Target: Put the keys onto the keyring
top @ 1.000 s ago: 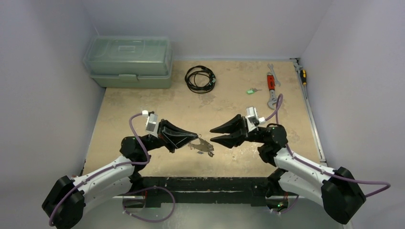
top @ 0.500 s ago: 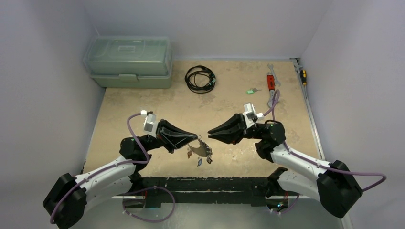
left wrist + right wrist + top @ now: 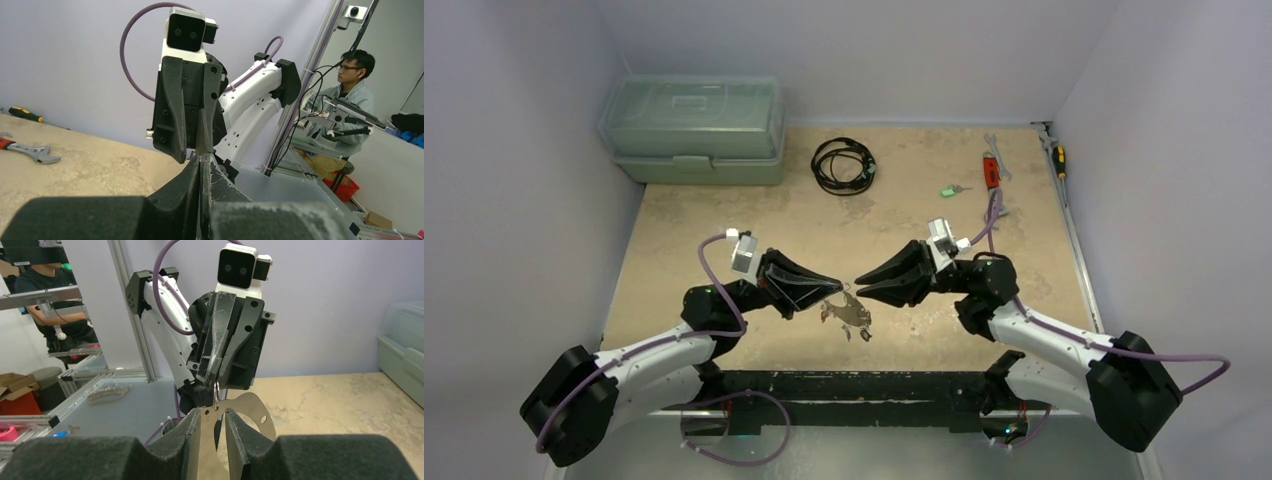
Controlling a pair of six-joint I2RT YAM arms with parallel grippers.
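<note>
Last second: right gripper (image 3: 860,285) slid only slightly left and sits tip-to-tip with left gripper (image 3: 837,284), well on the near side of the cable coil (image 3: 844,165). Its jaws went from wide to a narrow gap. They're slightly spread, with nothing visibly pinched.

Left gripper has barely moved. Its fingers are pressed together on the keyring (image 3: 216,388), thin wire showing at the tip. A flat metal plate with small pendants hangs under that tip, clear of the table, having swung a bit.

My read: right is lining up on the ring for threading or a regrip, with no grip yet. One green key (image 3: 949,190) is still loose, lying right of the coil, so the task isn't done.

Room: plain pale walls (image 3: 514,150) on three sides. The table (image 3: 724,220) is tan and mottled. Green toolbox (image 3: 694,128) left of the coil, lid shut. Red-handled wrench (image 3: 991,175) further right of the coil than the key, then a screwdriver (image 3: 1058,158) at the edge.
</note>
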